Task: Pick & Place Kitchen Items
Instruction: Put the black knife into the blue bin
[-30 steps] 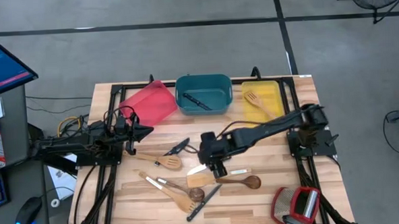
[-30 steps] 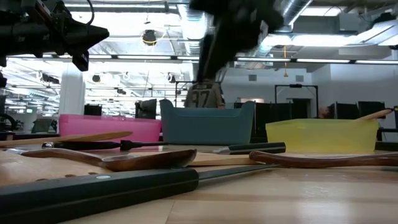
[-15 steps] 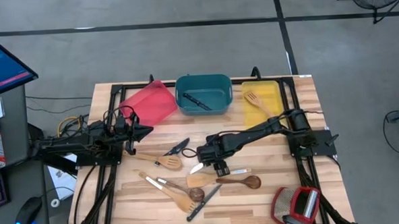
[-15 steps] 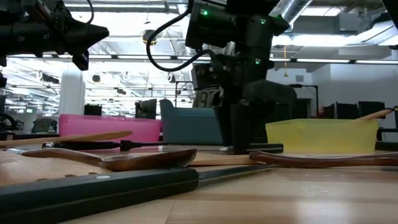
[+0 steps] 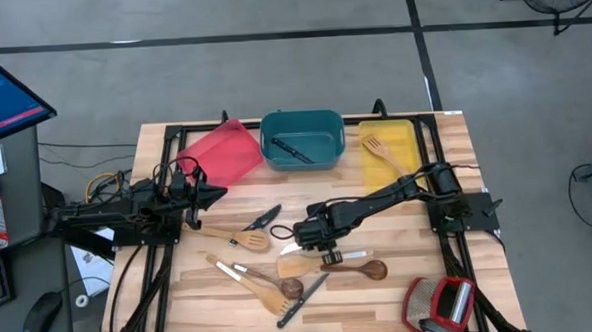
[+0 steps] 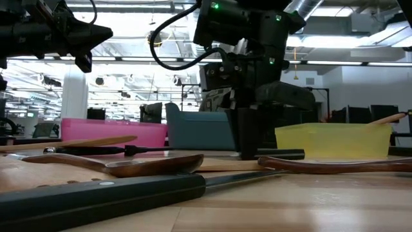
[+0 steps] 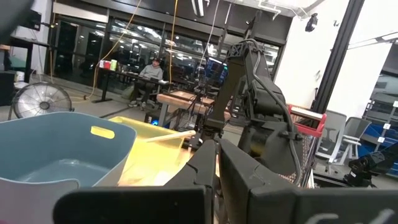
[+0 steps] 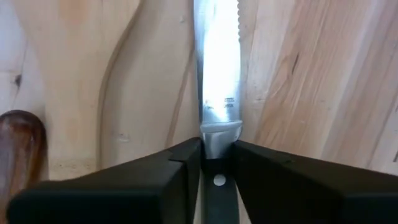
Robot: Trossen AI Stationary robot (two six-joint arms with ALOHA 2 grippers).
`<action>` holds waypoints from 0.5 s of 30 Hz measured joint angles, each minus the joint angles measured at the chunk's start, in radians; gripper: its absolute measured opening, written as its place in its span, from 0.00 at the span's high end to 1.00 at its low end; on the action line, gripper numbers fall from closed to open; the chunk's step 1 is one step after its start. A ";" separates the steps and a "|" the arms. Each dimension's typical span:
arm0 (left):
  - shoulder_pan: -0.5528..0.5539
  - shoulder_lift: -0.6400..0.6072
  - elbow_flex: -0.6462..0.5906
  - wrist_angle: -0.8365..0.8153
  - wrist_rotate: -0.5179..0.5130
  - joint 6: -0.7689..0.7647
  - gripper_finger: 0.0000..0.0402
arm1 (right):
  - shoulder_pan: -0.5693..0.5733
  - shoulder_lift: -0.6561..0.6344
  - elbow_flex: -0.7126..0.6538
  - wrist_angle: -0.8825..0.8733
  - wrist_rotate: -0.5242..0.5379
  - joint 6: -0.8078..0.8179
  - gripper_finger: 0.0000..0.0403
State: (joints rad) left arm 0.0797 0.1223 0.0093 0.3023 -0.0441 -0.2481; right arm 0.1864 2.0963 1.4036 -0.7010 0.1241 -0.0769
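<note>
On the wooden desk [image 5: 445,149], the right gripper [image 8: 216,163] has its jaws clamped on a black-handled knife [image 8: 217,74]; the left gripper [image 5: 213,195] hovers near the red tray [image 5: 220,152], its jaws closed.

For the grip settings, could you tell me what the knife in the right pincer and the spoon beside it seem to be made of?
The knife: bright, mirror-like serrated blade, likely polished steel; black handle, probably plastic. The spoon: dark brown with a slight sheen, apparently varnished wood. The right pincer is shut on the knife at the blade's base.

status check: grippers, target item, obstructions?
Right gripper down at mid-table, shut on knife at the handle-blade junction. Left gripper parked raised at table's left, shut, empty. Knife flat on table beside wooden spatula; nothing blocking lift.
</note>
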 joint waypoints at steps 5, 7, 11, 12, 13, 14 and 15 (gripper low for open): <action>0.000 0.000 0.000 0.003 0.000 0.000 0.99 | -0.001 -0.023 -0.002 0.008 0.001 0.000 0.82; 0.000 0.000 0.000 0.005 0.000 0.000 0.99 | -0.002 -0.044 -0.008 0.016 0.021 0.005 0.79; 0.000 0.000 0.000 0.007 0.000 0.000 0.99 | -0.008 -0.143 -0.006 0.040 0.061 0.026 0.76; 0.000 0.000 0.000 0.007 0.000 0.000 0.99 | -0.008 -0.170 -0.005 0.041 0.060 0.026 0.76; 0.000 0.000 0.000 0.008 0.000 0.000 0.99 | -0.006 -0.196 -0.004 0.053 0.059 0.026 0.76; 0.000 0.000 0.000 0.008 0.000 0.000 0.99 | -0.004 -0.223 -0.004 0.060 0.052 0.026 0.77; 0.000 0.001 0.000 0.008 0.000 0.000 0.99 | -0.001 -0.249 -0.005 0.061 0.049 0.026 0.77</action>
State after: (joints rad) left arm 0.0795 0.1228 0.0094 0.3102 -0.0442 -0.2482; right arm 0.1856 1.8469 1.3991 -0.6398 0.1730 -0.0509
